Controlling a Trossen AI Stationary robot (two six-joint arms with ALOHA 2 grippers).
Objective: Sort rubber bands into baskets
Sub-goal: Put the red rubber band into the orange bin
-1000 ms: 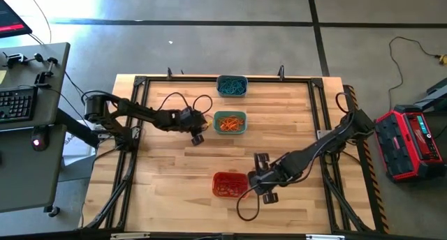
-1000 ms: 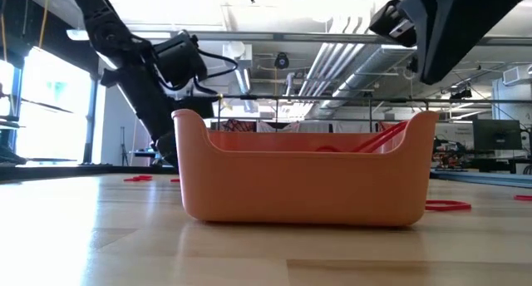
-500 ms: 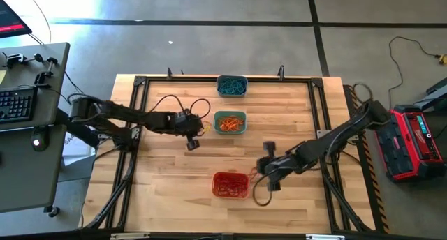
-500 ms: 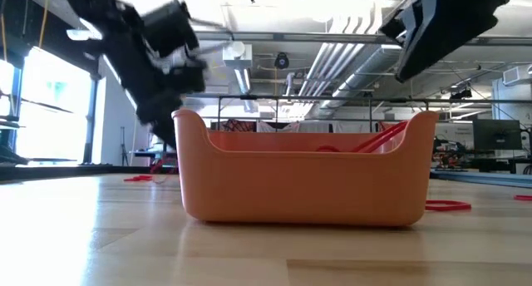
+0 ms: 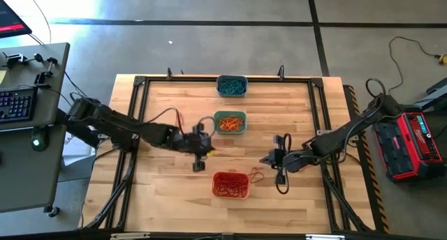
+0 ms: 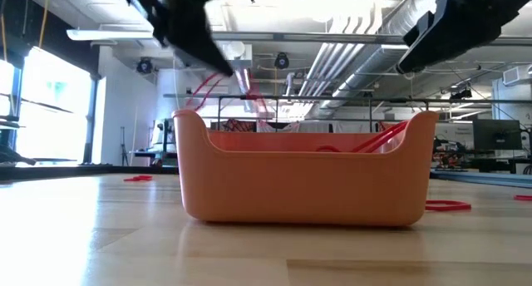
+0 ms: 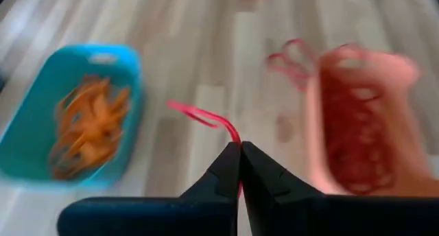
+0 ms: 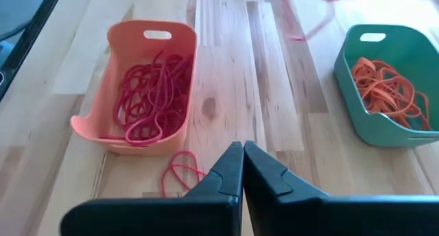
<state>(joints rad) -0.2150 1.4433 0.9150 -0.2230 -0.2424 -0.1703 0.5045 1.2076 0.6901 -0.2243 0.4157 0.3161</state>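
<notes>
Both arms have shifted in the past second: the left gripper (image 5: 199,158) has swung from beside the teal basket (image 5: 230,123) down toward the orange basket (image 5: 230,185), while the right gripper (image 5: 279,161) has drawn back from that basket to the bare table (image 5: 293,107) on its right. Jaws of the left gripper (image 7: 240,148) are pinched shut on a red rubber band (image 7: 204,116), which hangs above the table between the two baskets; the blur makes its exact height hard to judge. Jaws of the right gripper (image 8: 243,148) are fully closed and hold nothing. Red bands fill the orange basket (image 8: 147,85), with a loose red loop (image 8: 180,171) on the table just beside it. Orange bands lie in the teal basket (image 8: 387,85), blue-teal ones in the grey-blue basket (image 5: 231,85).
</notes>
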